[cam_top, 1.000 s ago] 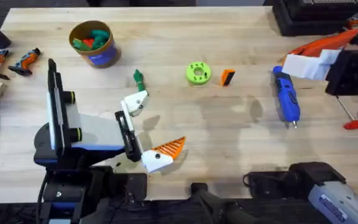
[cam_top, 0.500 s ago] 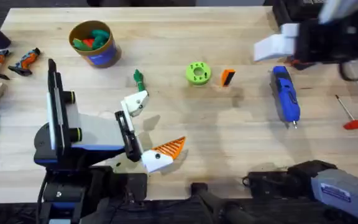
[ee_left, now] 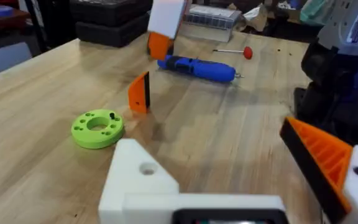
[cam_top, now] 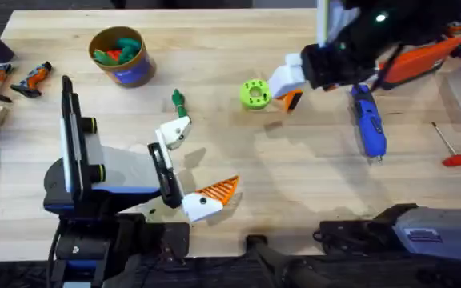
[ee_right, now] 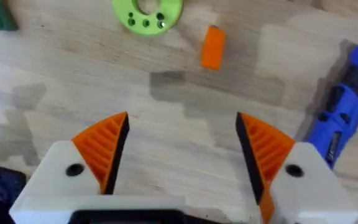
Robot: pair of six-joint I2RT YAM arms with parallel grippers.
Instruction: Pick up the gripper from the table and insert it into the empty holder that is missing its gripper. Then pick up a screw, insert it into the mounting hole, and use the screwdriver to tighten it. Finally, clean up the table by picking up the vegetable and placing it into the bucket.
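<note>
- Far off to the left of my working claw, the bucket (cam_top: 120,56) sits at the back of the table with toy pieces inside; it only matters for the final clean-up.
- Nearer, though well to that same side, the vegetable (cam_top: 178,102) lies flat on the wood, close beyond the parked left arm.
- On that parked arm, the left gripper (cam_top: 190,166) holds nothing: one white finger carries an orange pad, while the holder (ee_left: 143,180) is bare, its mounting hole visible on top.
- Just left of my target lies the lime-green disc (ee_right: 148,10), which I must not touch.
- Ahead of my right gripper (ee_right: 180,149), between the disc and the screwdriver, the wedge (ee_right: 212,46) stands on the table, untouched. My fingers are spread wide and empty, both orange pads (ee_right: 104,146) showing, and the wedge lies beyond the gap, slightly off its centre line.
- Right of the claw, the screwdriver (cam_top: 368,124) lies flat, tip pointing towards the arm bases.
- I judge we are on the first step: approaching the loose wedge to pick it up.
- Next I would advance and lower until the pads straddle the wedge, close on it, then carry it across to the bare holder.
</note>
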